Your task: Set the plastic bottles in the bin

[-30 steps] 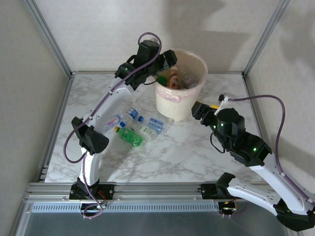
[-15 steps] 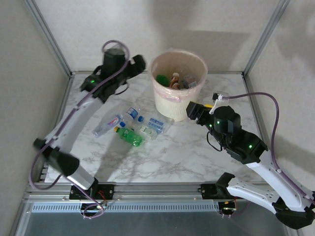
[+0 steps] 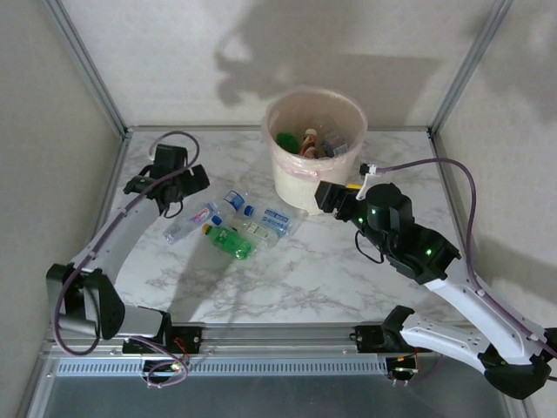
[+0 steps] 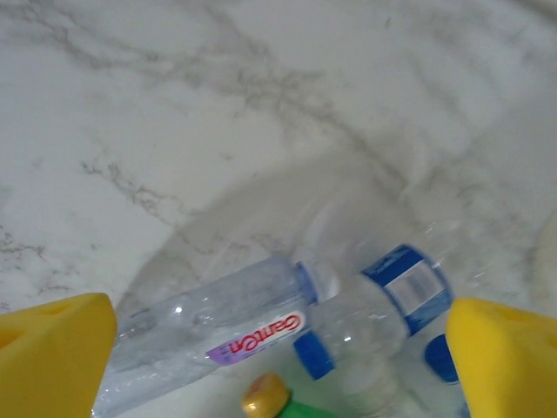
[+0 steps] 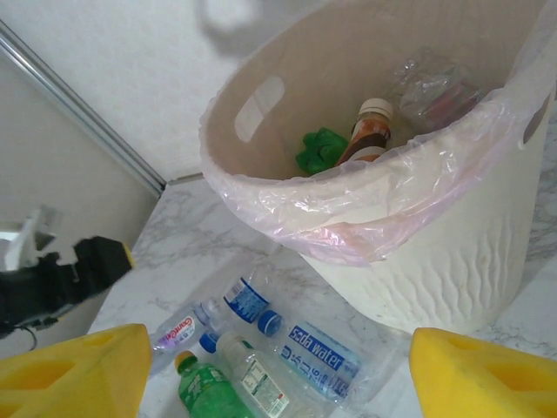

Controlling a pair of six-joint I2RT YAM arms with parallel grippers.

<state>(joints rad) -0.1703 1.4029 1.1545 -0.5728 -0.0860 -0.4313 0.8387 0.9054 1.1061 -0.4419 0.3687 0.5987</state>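
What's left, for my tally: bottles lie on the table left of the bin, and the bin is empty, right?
Not empty: the bin holds several already, including a brown bottle with a white cap, as the right wrist view shows. Bottles do lie on the table left of it.

Left tool (image 3: 190,181) swung off the bin (image 3: 296,181) rim toward 8 o'clock and now sits low by the loose bottles (image 3: 277,218). Right tool (image 3: 326,197) crept toward 9 o'clock, nearer the bin's base.
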